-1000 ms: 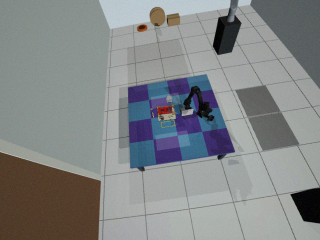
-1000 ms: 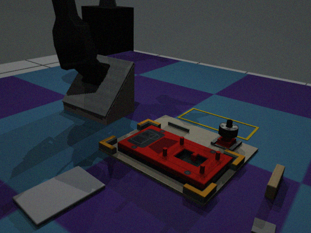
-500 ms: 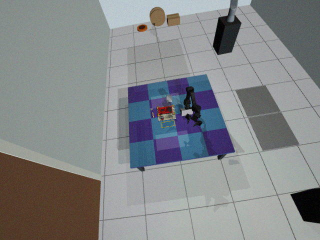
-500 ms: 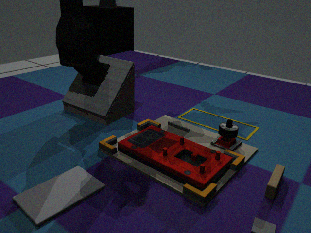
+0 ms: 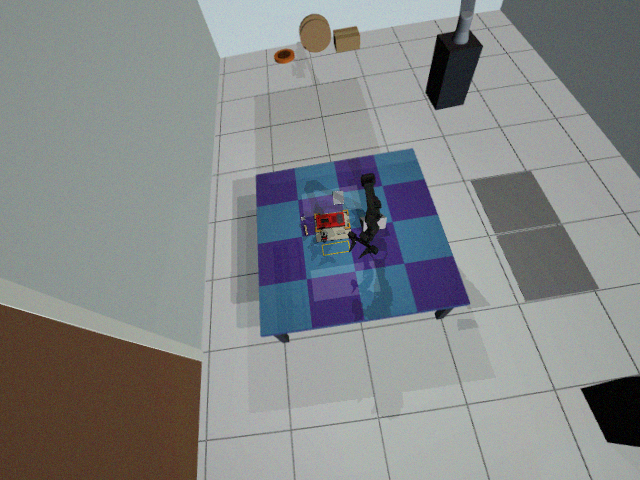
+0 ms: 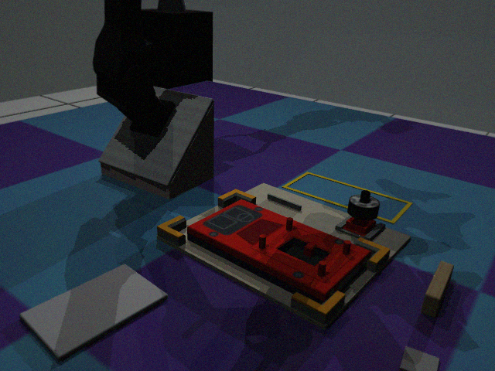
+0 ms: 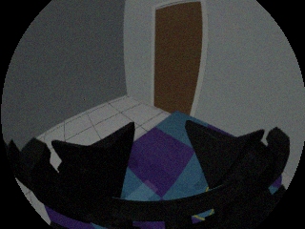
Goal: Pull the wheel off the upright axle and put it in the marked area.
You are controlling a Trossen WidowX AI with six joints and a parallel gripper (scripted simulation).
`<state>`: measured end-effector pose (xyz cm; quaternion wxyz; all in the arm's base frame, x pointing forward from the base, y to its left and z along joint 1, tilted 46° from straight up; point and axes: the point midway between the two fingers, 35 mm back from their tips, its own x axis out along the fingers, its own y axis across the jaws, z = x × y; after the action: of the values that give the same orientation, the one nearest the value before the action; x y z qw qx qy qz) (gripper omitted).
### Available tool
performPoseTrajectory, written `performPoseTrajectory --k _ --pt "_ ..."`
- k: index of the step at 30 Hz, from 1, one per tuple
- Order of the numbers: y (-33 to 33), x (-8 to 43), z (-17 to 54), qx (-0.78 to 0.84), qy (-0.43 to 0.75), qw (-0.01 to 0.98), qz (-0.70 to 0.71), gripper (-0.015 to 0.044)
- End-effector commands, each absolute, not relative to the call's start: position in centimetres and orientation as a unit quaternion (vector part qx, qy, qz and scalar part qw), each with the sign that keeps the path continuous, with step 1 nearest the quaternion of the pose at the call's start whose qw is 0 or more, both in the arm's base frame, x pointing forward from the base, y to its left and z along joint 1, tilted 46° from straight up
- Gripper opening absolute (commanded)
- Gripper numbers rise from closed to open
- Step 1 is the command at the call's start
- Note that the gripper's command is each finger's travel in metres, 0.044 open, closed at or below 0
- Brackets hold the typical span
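Wheel (image 6: 362, 206) unmarked on axle; claw (image 7: 159, 153) empty.

I see grey walls (image 5: 103, 155), pale tiled floor (image 5: 361, 413), a brown door (image 7: 178, 57), and a checkered blue-purple table (image 5: 434, 289).

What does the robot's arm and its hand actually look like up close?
The arm is black all over, slim and built of jointed segments, rising from a pale grey wedge-shaped base. No markings or loose cables can be made out. The hand is black too: from the wrist view, its two fingers look like broad, pointed, fin-like blades with a gap between them.
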<state>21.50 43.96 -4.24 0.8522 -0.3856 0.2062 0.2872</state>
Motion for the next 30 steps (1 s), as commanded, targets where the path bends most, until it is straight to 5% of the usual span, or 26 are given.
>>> performPoseTrajectory --k 1,18,30 --pt "42.0 24.6 -4.1 -0.376 0.246 0.858 0.248 0.0300" --pt "27.2 36.1 -3.7 -0.335 0.442 0.832 0.023 0.0300" --pt "12.5 39.1 -0.4 -0.286 0.576 0.745 -0.178 0.0300"
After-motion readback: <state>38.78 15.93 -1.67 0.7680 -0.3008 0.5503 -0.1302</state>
